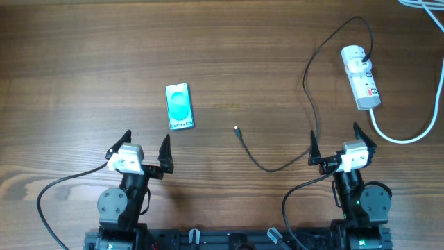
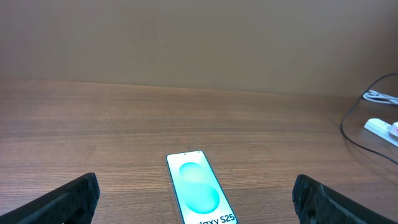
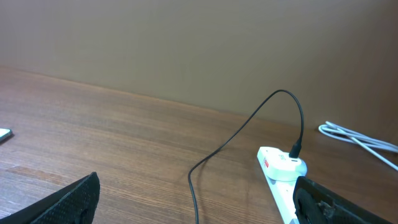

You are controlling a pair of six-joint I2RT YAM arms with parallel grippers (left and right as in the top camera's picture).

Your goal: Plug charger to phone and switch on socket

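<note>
The phone (image 1: 180,107) lies flat on the wood table, screen up, left of centre; it also shows in the left wrist view (image 2: 198,190). The charger cable (image 1: 306,83) runs from its small plug tip (image 1: 236,128) at mid table to its white plug head (image 1: 351,53), seated in the socket strip (image 1: 361,78) at the far right. The right wrist view shows the cable (image 3: 249,124) and the strip (image 3: 280,174). My left gripper (image 1: 143,149) is open and empty just in front of the phone. My right gripper (image 1: 334,144) is open and empty, near the cable.
The strip's thick white cord (image 1: 416,135) loops along the right edge of the table. More white cable (image 1: 423,7) lies at the far right corner. A plain wall stands beyond the table's far edge (image 2: 186,87).
</note>
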